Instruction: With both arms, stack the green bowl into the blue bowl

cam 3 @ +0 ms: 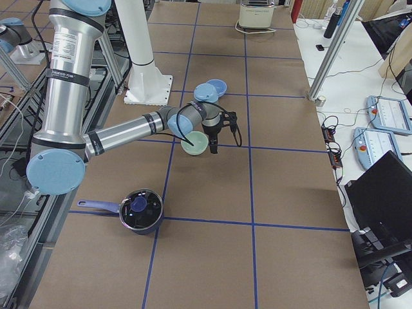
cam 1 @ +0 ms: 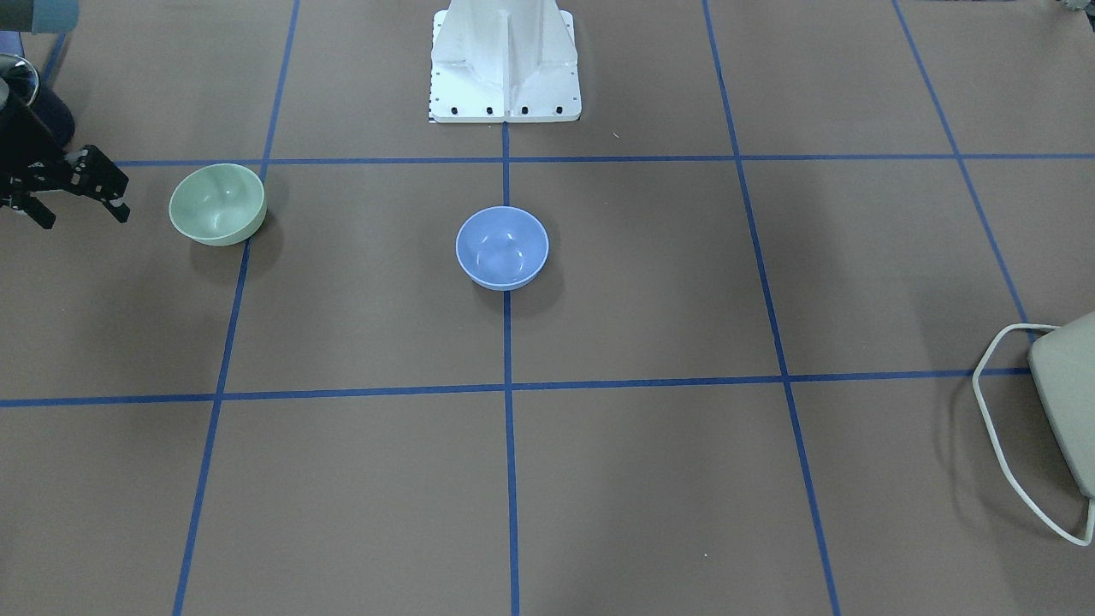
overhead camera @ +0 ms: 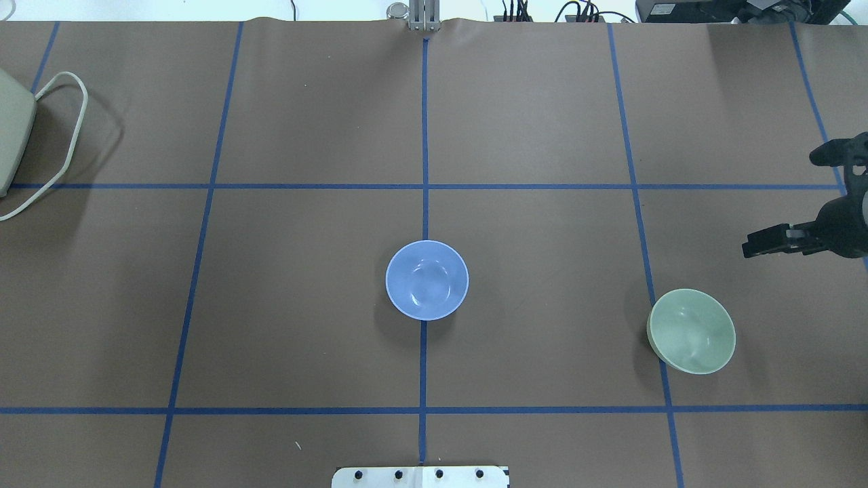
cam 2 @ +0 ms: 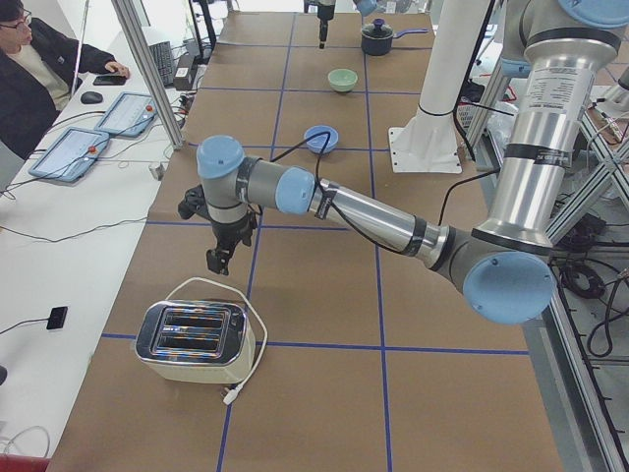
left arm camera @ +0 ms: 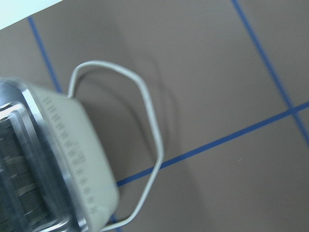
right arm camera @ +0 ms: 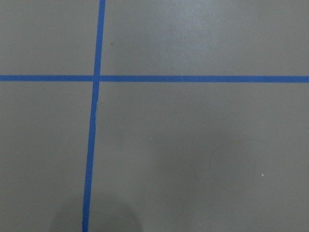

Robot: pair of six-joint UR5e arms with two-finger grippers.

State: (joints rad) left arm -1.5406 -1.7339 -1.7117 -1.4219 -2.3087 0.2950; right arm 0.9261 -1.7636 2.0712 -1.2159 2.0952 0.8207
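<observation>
The green bowl [cam 1: 217, 204] stands upright on the brown table, on the robot's right side; it also shows in the overhead view [overhead camera: 692, 331]. The blue bowl [cam 1: 502, 247] stands upright and empty at the table's middle, on a blue tape line [overhead camera: 426, 279]. My right gripper [cam 1: 79, 214] is open and empty, hanging apart from the green bowl on its outer side [overhead camera: 753, 245]. My left gripper [cam 2: 216, 261] shows only in the exterior left view, hanging over the table just beyond the toaster. It is open.
A cream toaster [overhead camera: 10, 135] with a looped white cord [cam 1: 997, 411] sits at the table's left end and fills the left part of the left wrist view [left arm camera: 43, 159]. A dark pot with a lid [cam 3: 140, 211] stands at the right end. The white pedestal [cam 1: 505, 60] stands at the robot's side.
</observation>
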